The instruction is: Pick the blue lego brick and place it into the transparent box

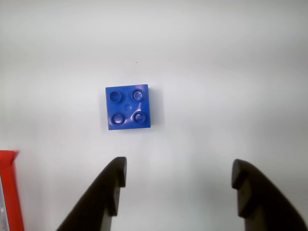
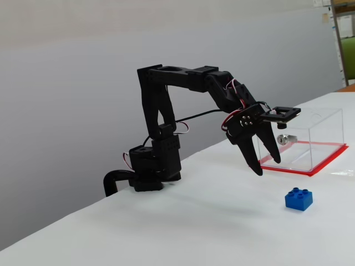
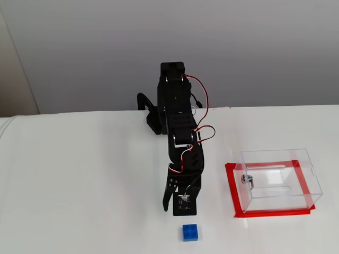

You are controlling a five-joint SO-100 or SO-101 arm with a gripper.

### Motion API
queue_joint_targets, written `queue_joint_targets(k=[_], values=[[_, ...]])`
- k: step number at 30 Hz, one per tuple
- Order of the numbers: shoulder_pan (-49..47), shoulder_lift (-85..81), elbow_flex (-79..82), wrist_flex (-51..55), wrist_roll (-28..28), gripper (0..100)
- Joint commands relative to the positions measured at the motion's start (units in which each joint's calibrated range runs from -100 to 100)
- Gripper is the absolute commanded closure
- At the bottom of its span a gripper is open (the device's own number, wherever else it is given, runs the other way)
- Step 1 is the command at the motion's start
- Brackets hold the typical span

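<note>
The gripper (image 1: 178,187) hangs over bare white table (image 1: 231,72) with its 2 dark fingers (image 1: 108,192) spread wide and nothing between them. The blue lego brick (image 1: 127,107) sits studs-up on the table, all 4 studs showing in the wrist view, and it lies ahead of the fingertips rather than between them.

Here is the relation that matters: in the wrist view the brick is beyond the tips and off toward the left finger, roughly in line with that finger and not with the middle of the gap. So the next move, as I judge it, calls for a reach forward and down plus a small shift to that side, so the brick ends up centred in the opening. The brick looks square from above, so there is no long axis to line up with; its sides sit only slightly turned against the fingers' line, and a straight pinch across 2 opposite faces should do.

In a fixed view the gripper (image 2: 269,165) points steeply down, clearly above the table, with the brick (image 2: 299,199) lower and nearer the camera. In the other fixed view the brick (image 3: 191,232) lies just past the gripper (image 3: 180,210), apart from it.

The transparent box (image 3: 278,177) stands on its red base to the right there, well apart from the brick; whether its top is open is hard to tell through the clear walls. A red edge at the wrist view's lower left is probably that base.
</note>
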Motion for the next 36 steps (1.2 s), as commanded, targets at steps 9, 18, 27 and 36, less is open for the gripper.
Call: queue_joint_targets(k=[9,18,27,36], values=[[-2.48,5.51,-4.32,-7.22,-0.69,75],[-4.18,12.13,-10.74,-7.48,-0.69,75],[-4.84,16.29,-12.46,-7.48,-0.69,75],[-4.84,21.63,-16.89,-7.31,-0.69,75]])
